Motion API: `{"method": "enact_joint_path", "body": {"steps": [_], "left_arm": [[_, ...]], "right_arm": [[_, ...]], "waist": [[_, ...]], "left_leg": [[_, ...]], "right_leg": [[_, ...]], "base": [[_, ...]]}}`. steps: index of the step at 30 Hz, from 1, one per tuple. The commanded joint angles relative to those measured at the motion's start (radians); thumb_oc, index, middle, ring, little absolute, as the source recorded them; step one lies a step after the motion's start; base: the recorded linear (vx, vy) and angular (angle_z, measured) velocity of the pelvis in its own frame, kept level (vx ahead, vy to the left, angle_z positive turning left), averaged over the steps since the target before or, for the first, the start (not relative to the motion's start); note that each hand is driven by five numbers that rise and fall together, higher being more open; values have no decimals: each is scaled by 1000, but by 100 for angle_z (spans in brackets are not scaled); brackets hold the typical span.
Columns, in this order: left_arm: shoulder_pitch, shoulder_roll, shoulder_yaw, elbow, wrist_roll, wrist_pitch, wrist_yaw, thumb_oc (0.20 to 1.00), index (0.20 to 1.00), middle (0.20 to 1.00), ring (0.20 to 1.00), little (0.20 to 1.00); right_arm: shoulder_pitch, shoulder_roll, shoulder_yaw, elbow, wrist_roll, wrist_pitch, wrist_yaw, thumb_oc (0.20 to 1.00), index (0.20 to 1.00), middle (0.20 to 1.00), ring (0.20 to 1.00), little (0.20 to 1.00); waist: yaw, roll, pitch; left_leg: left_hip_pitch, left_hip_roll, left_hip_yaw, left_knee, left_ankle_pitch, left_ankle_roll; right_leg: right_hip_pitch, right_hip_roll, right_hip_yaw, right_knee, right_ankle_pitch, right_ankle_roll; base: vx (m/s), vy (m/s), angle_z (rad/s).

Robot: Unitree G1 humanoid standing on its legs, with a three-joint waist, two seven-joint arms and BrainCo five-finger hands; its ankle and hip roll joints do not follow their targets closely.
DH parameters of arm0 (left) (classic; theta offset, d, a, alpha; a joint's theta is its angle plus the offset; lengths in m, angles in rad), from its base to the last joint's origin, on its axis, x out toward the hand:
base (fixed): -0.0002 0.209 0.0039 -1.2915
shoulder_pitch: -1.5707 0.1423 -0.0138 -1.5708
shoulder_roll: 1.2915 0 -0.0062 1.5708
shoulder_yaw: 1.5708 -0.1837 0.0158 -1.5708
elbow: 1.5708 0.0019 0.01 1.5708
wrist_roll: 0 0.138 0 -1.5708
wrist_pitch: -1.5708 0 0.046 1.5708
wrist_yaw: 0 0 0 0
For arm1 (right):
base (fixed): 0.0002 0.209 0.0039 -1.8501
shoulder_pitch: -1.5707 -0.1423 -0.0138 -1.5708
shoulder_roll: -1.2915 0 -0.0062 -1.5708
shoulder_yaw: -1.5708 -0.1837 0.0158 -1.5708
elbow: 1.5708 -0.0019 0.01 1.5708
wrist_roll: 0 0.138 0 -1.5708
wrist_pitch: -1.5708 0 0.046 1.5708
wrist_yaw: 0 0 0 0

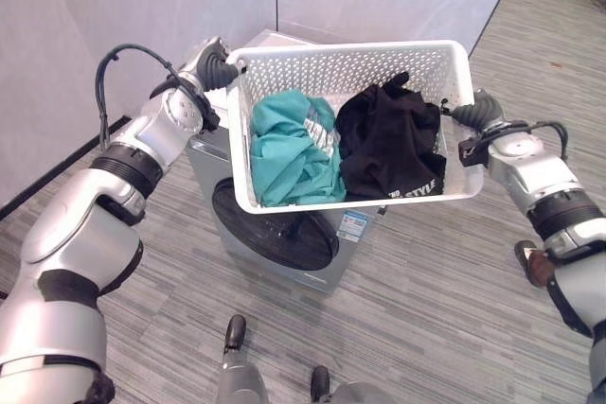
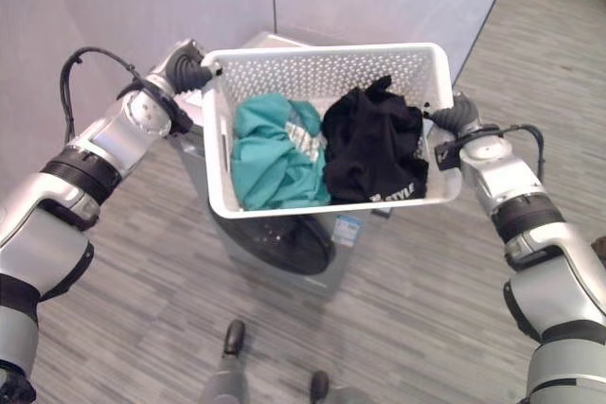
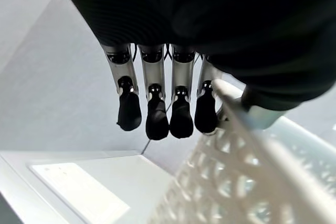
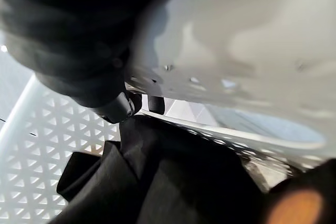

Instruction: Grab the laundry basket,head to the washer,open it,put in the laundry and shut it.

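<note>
The white laundry basket [image 1: 284,203] is held aloft between both hands, directly above the washer [image 1: 279,257], with its long axis running across the robot from left to right. The teal garment [image 1: 289,149] lies in the left half of the basket and the black garment [image 1: 390,144] in the right half. The left hand [image 3: 163,111] is set against the left short end of the basket; in the left wrist view its fingers are seen straight and side by side, reaching down past the rim, not curled round it. The right hand [image 1: 469,115] is placed at the right short end; its fingers are partly hidden by the basket wall, but they are mostly closed. The round door [image 1: 275,224] on the washer's front is judged closed and lies below the basket's near long wall. Both hands are about equally near the door, and neither is free, so the basket must be set down before the door can be opened.
</note>
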Motion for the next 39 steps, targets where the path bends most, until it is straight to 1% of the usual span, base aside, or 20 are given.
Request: {"method": "enact_joint_path", "body": {"steps": [1,2,4,5,6,7,8,10,11,12,13,14,15,16,18,23,28,29,32,39], "left_arm": [[-185,-41,19,78,-15,-61,44,200,200,200,200,200],[-190,-24,10,77,-11,-61,42,200,200,200,200,200],[-209,-24,-12,90,-13,-54,36,200,200,200,200,200],[-196,-9,-8,105,-10,-46,33,200,200,200,200,200],[-197,-4,-13,107,-8,-38,33,200,200,200,200,200],[-199,-2,-12,115,-3,-32,32,200,200,200,200,200],[-199,-2,-12,116,-3,-32,32,200,200,200,200,200],[-216,-18,-27,206,22,-9,27,200,200,200,200,200],[-220,-22,-26,223,21,-7,23,200,200,200,200,200],[-220,-22,-26,224,21,-8,23,200,200,200,200,200],[-214,-26,-21,233,19,-5,20,200,200,200,200,200],[-204,-19,-9,217,19,-7,23,200,200,200,200,200],[-202,-19,-8,216,20,-7,23,200,200,200,200,200],[-192,-11,-3,208,24,-10,23,200,200,200,200,200],[-173,-4,16,162,35,-10,24,200,200,200,200,200],[-143,-27,34,128,60,-7,31,200,200,200,200,200],[-110,-31,64,115,71,-8,25,200,200,200,200,200],[-109,-32,63,114,71,-7,25,200,200,200,200,200],[-85,-31,76,88,83,-9,18,200,200,200,200,200],[-125,-50,33,120,98,-7,15,200,200,200,200,200]], "right_arm": [[-135,1,-48,-54,14,-145,23,200,200,200,200,200],[-128,10,-50,-41,-4,-134,30,200,200,200,200,200],[-133,29,-49,-26,-13,-118,37,200,200,200,200,200],[-136,69,-61,4,-15,-130,27,200,200,200,200,200],[-139,78,-61,24,-20,-125,23,200,200,200,200,200],[-144,85,-64,49,-26,-120,20,200,200,200,200,200],[-145,86,-63,51,-26,-120,21,200,200,200,200,200],[-197,133,-28,126,-37,-106,34,200,200,200,200,200],[-210,151,-22,143,-39,-103,36,200,200,200,200,200],[-212,152,-21,144,-39,-104,37,200,200,200,200,200],[-215,165,-11,150,-44,-98,40,200,200,200,200,200],[-194,174,-4,139,-44,-90,47,200,200,200,200,200],[-192,174,-4,138,-45,-90,47,200,200,200,200,200],[-178,178,-4,130,-43,-87,53,200,200,200,200,200],[-129,150,-19,85,-57,-71,62,200,200,200,200,200],[-33,127,-58,4,-71,-69,70,200,200,200,200,200],[129,71,-169,-86,-72,-79,67,200,200,200,200,200],[133,70,-172,-89,-73,-78,67,200,200,200,200,200],[221,36,-250,-87,-77,-83,64,200,200,200,200,200],[207,31,-254,-23,-75,-93,57,200,200,200,200,200]], "waist": [[24,18,-121],[29,24,-136],[29,34,-137],[42,51,-112],[55,54,-101],[60,58,-95],[57,58,-94],[65,79,-95],[66,82,-98],[65,82,-97],[66,83,-103],[74,82,-119],[74,83,-120],[84,82,-133],[87,73,-145],[76,63,-140],[46,55,-127],[47,55,-128],[34,55,-117],[33,49,-110]], "left_leg": [[35,-71,-10,9,105,44],[52,-105,-20,41,73,56],[86,-127,-1,60,44,81],[121,-133,56,79,10,109],[131,-133,87,81,3,113],[142,-127,112,80,-2,111],[143,-128,110,79,-1,111],[160,-122,150,69,-17,107],[164,-122,155,63,-19,108],[166,-122,154,62,-19,108],[170,-128,156,51,-23,110],[178,-139,157,27,-22,110],[179,-138,157,24,-21,109],[180,-138,168,11,-20,104],[172,-133,172,-2,-12,93],[178,-123,168,-28,0,84],[174,-115,156,-59,12,75],[174,-115,155,-59,12,75],[173,-112,149,-82,22,73],[168,-109,150,-114,35,70]], "right_leg": [[33,-146,36,64,-74,117],[35,-173,52,96,-72,126],[0,-180,101,205,-57,124],[-63,-210,55,347,-11,121],[-81,-237,-9,369,7,128],[-88,-272,-81,379,25,132],[-85,-273,-84,378,25,133],[-81,-348,-261,329,41,141],[-74,-354,-277,305,48,147],[-72,-353,-278,302,50,147],[-58,-351,-275,265,48,150],[-32,-337,-273,183,36,156],[-28,-334,-274,177,38,156],[-4,-332,-287,115,48,166],[21,-309,-283,48,59,176],[30,-287,-280,31,45,175],[29,-260,-273,-7,40,176],[29,-260,-273,-7,40,176],[26,-247,-268,-19,30,174],[16,-237,-273,-46,33,181]], "base": [[437,537,-40],[219,242,-58],[282,325,-74],[187,279,-29],[137,229,-40],[33,75,-96],[56,61,-120],[102,55,-38],[103,31,6],[95,-4,-11],[133,-8,-4],[136,-11,13],[138,-20,8],[95,-33,-6],[141,-81,-26],[76,-53,2],[56,-35,6],[34,-20,0],[35,-9,0],[24,5,3]]}}
